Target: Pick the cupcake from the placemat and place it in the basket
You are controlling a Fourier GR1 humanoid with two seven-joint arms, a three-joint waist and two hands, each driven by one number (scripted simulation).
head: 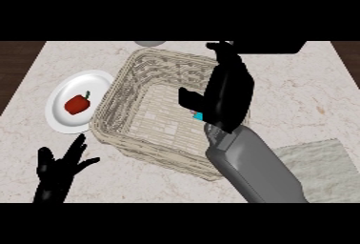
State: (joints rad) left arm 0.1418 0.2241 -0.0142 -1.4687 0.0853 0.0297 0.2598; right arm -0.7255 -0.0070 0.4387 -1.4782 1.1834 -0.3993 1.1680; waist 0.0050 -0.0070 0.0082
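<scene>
Nearest, our left hand (pixel 57 171) rests with fingers spread and upright on the table (pixel 309 100). To its right the placemat (pixel 327 167) lies bare. Our right hand (pixel 226 95) hangs over the basket (pixel 116 95), open and empty above a mostly hidden thing; only a blue sliver shows, probably the cupcake (pixel 197 116). We should draw the hand away. Left of the basket, a plate (pixel 65 119) holds a red pepper (pixel 78 104). Dark wood edges the pale marble.

Pale marble counter (pixel 309 90) with dark wood (pixel 17 66) at both sides
</scene>
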